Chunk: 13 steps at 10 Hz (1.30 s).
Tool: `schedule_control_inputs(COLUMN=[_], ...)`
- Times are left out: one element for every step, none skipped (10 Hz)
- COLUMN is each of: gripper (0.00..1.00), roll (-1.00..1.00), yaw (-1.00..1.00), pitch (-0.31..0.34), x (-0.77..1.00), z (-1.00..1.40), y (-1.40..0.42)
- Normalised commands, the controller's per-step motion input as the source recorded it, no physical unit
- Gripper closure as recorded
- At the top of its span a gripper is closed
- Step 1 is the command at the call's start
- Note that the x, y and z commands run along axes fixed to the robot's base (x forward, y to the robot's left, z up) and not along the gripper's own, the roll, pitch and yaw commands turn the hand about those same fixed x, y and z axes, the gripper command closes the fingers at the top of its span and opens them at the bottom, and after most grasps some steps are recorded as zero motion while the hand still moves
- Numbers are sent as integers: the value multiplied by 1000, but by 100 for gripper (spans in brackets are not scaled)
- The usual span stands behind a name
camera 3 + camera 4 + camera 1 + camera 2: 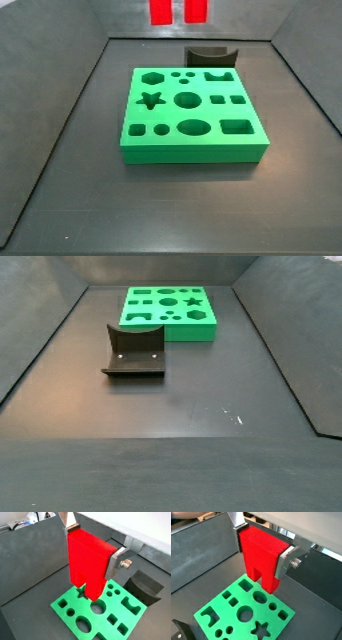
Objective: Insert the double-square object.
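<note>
Two silver fingers of the gripper clamp the double-square object, prongs down, well above the green block in both wrist views. We see its two red bar tips at 12 o'clock in a side view, high over the block. Dark fixture sits on the floor just beside the block, at its 7 o'clock in a side view. Piece not yet in any hole.
</note>
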Motion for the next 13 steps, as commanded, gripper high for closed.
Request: schedule_control_inputs(gripper=[100,100,100,100,100,100,100,100,100,100,100,100,100], roll=[117,-93,-96,-87,17,231,274,179,144,103,101,61,17], yaw=[6,0,0,0,0,0,0,0,0,0,0,0,0], pitch=[0,0,0,0,24,81,93,0,3,3,0,0,0], x=[691,1000,1000,1000,1000,834,480,246,454,409,237,183,166], z=[-994,-929,-926,-914,-749,-686,-611,-663,-569,-494,-429,-366,-269], y=[77,354,357,371,469,263,146,0,0,0,0,54,57])
